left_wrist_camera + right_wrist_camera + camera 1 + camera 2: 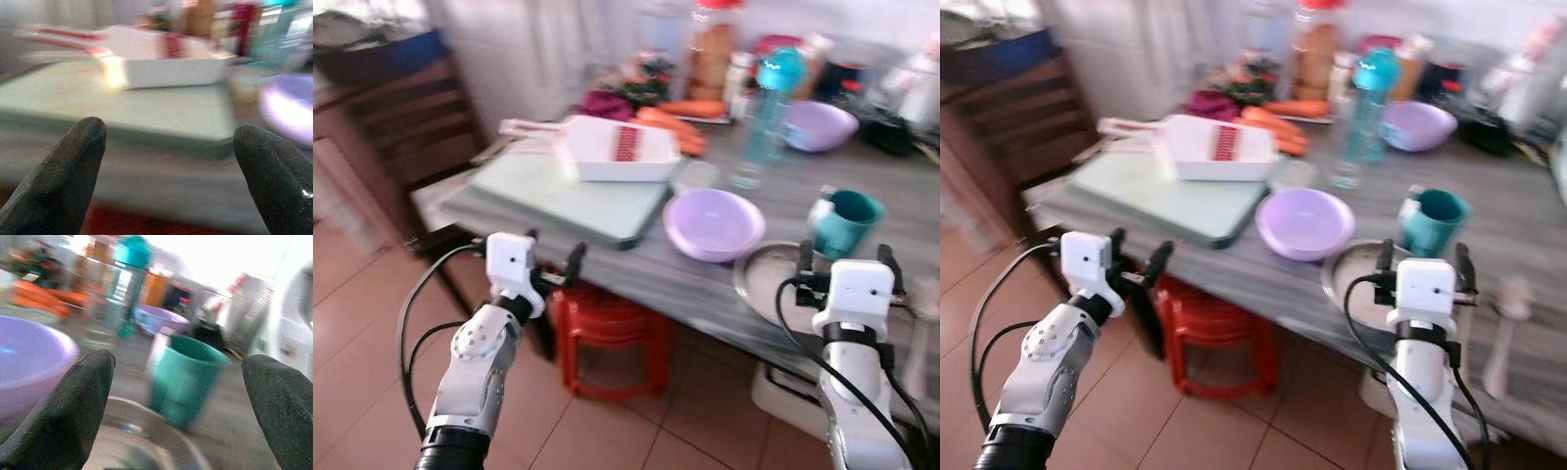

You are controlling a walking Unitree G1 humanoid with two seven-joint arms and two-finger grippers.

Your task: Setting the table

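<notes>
- Grey wood-grain table [783, 211] carries the dishes and kitchen things; the head views are somewhat blurred.
- Left claw [553, 266] hangs off the table's near edge, over the tiled floor [372, 323], its two black fingers spread wide apart with nothing between them.
- Left wrist view looks between those fingers [68, 171] at a pale green cutting board [122, 103] with a white slicer box [171, 68] resting on it.
- Right claw [847, 257] sits at the near edge of the table above a metal plate [764, 279], fingers likewise set wide and gripping nothing.
- Right wrist view shows a teal mug [183, 377] standing between the spread fingers [63, 416], just past the metal plate's rim, apart from both.
- Lilac bowl [713, 223] rests on the table just beside the metal plate on the robot's left, near the cutting board's corner.
- Second lilac bowl [818, 125] stands farther back, next to a clear bottle with a teal cap [766, 108].
- Carrots [671, 122] lie behind the slicer box, with jars and containers along the back wall too blurred to tell apart.
- Red plastic stool [607, 338] sits on the floor under the table edge, near the left claw.
- Dark wooden chair [406, 127] stands at the table's left end.
</notes>
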